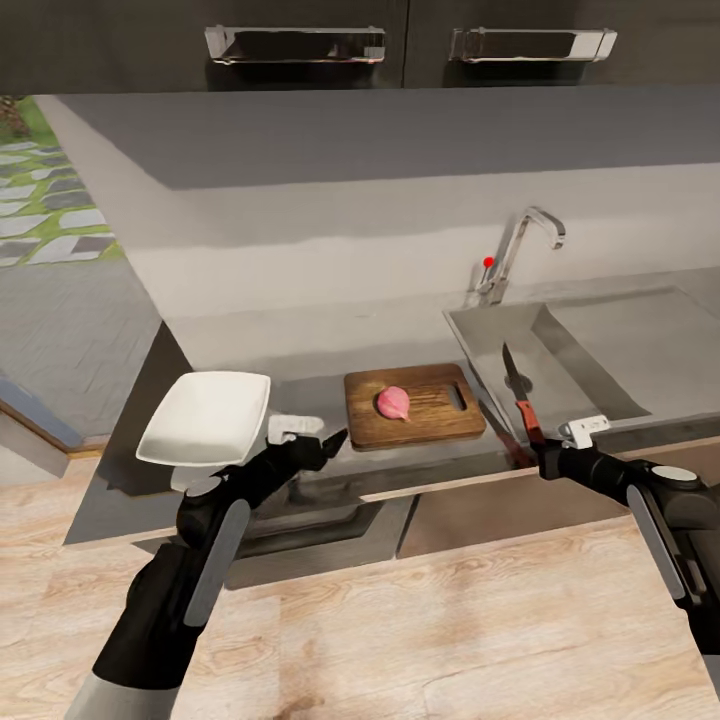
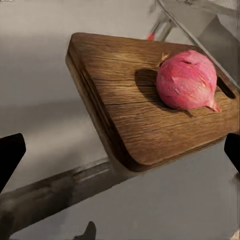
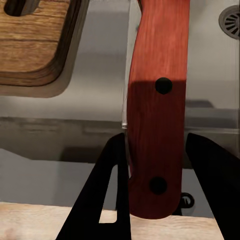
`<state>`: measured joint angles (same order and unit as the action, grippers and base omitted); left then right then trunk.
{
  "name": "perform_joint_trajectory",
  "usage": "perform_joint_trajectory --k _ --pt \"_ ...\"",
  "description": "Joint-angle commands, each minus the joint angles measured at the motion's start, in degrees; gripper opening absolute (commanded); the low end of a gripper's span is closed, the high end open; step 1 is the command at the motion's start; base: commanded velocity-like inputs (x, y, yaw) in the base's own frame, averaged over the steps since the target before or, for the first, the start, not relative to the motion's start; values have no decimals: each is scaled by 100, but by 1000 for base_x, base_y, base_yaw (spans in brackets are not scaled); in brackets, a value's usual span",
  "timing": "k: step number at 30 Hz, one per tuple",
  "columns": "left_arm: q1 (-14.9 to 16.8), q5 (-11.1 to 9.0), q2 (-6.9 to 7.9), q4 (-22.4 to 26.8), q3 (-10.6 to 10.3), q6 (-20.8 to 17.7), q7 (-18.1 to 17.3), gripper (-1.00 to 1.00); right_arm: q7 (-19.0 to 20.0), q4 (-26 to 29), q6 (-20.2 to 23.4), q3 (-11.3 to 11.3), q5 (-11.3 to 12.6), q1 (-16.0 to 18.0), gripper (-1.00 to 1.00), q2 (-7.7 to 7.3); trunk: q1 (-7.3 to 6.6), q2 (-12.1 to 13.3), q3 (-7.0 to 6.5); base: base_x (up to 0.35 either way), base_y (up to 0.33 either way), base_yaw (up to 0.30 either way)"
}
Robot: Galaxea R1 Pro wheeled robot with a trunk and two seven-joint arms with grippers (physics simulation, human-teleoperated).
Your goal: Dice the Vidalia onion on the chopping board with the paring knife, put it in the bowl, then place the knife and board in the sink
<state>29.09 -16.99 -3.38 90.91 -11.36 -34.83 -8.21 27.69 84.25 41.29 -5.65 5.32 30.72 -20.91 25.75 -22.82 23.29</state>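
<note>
Vidalia onion (image 1: 393,402) mid chopping board (image 1: 430,420)

Countertop (image 1: 300,345): bowl (image 1: 205,417) at left; chopping board (image 1: 415,404) to its right, Vidalia onion (image 1: 393,402) on it; sink (image 1: 560,350) at right; paring knife (image 1: 519,393) apparently over the sink's front edge.

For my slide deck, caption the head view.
Right gripper holds the paring knife roughly level beside the chopping board bearing the whole Vidalia onion.
</note>
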Motion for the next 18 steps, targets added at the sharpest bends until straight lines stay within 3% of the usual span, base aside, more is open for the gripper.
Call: perform_joint_trajectory --k 1,8,18 --pt "684 -15 -5 5 7 -1169 -1101 100 -8 4 47 -11 56 5 -100 -1 3 -10 9 0 0 20" --pt "1007 -15 -96 6 9 -1388 -1163 100 -2 30 46 -62 62 5 -100 -6 3 -10 9 0 0 7" --pt "1135 -20 -503 -28 -19 -1798 -1201 100 -58 47 45 -81 58 47 -100 -5 3 -10 9 0 0 0"
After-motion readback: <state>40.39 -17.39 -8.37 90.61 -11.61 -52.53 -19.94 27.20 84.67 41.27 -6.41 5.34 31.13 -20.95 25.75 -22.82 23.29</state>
